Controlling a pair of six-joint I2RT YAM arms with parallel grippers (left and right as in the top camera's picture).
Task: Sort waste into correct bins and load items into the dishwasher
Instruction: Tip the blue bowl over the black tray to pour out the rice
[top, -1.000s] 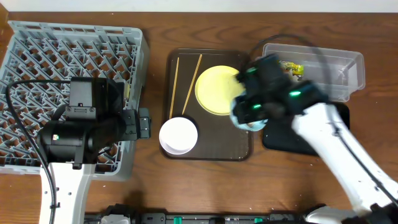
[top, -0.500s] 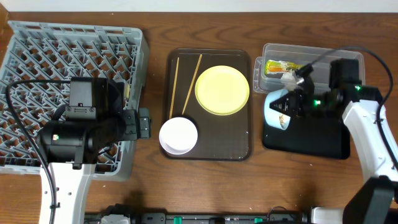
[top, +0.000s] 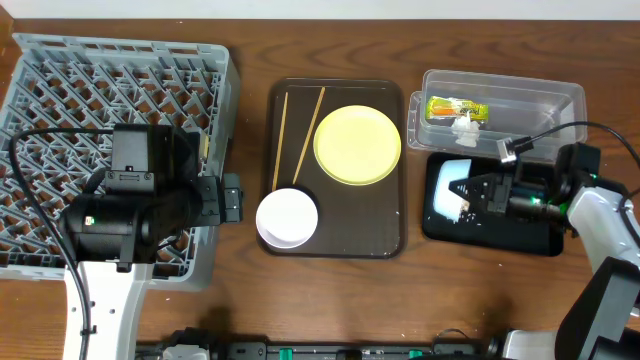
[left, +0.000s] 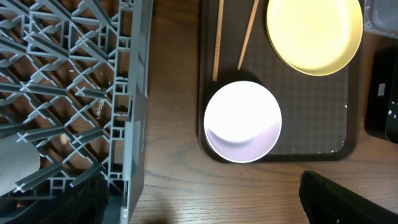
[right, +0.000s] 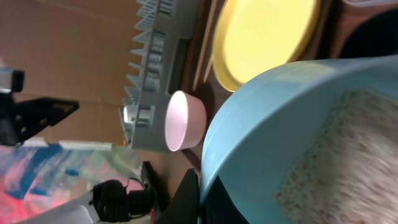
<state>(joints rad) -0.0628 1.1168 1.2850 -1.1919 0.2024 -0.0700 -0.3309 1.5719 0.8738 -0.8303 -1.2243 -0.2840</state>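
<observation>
Blue bowl (top: 447, 180) sideways over blk tray (top: 497, 238)

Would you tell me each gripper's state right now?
The left gripper is open and empty.
The right gripper is shut on the light blue bowl.

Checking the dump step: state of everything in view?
light blue bowl: tipped over black tray, gripped
right gripper: shut on light blue bowl
left gripper: open, holding nothing
crumbs: inside light blue bowl, near its lip
clear tub: wrapper and scrap inside
white bowl: upright, empty
yellow plate: flat on brown tray, bare
chopsticks: lying on brown tray
</observation>
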